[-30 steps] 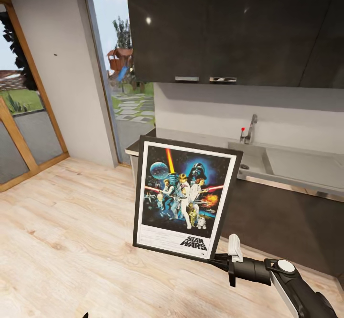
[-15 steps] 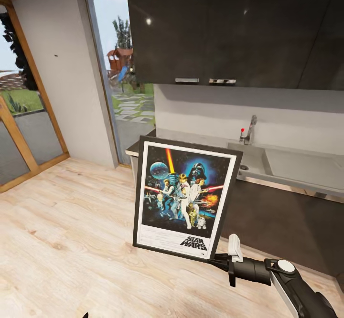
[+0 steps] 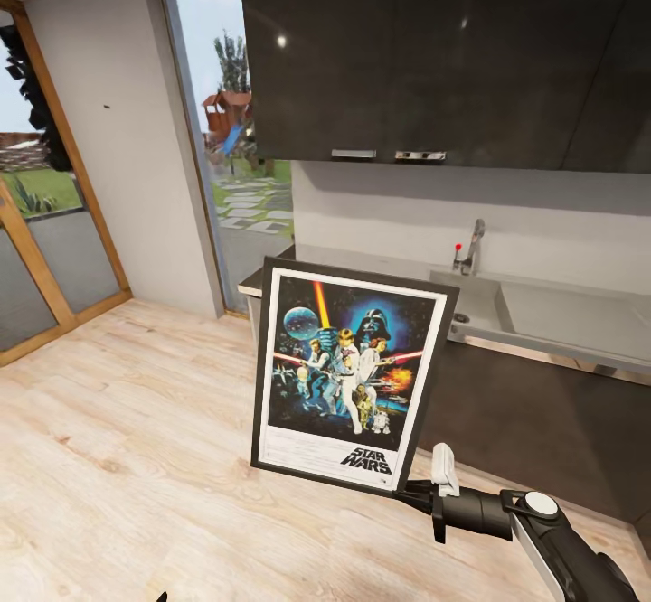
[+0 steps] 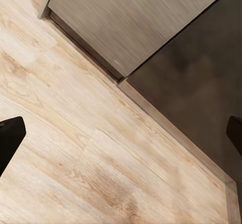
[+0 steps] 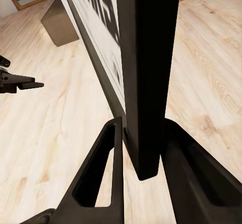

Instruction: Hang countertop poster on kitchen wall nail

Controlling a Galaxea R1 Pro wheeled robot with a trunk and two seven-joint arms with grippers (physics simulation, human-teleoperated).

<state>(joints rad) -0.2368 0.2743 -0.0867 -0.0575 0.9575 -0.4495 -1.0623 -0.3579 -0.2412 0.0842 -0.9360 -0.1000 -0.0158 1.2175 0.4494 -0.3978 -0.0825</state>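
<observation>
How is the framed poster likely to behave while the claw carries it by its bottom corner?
The poster probably stays stiff: its frame holds flat and upright above the right claw. Gripped only at one lower corner, it may pivot or swing during turns. Its thin edge between the fingers suggests it could slip if jolted.

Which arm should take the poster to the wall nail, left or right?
Right. The right gripper is already clamped on the poster at its lower corner, holding it upright. The wall nail is away on the pale panel. The left gripper is open over the floor.

Right gripper clamped, arm extended forward; left gripper fingers spread.
</observation>
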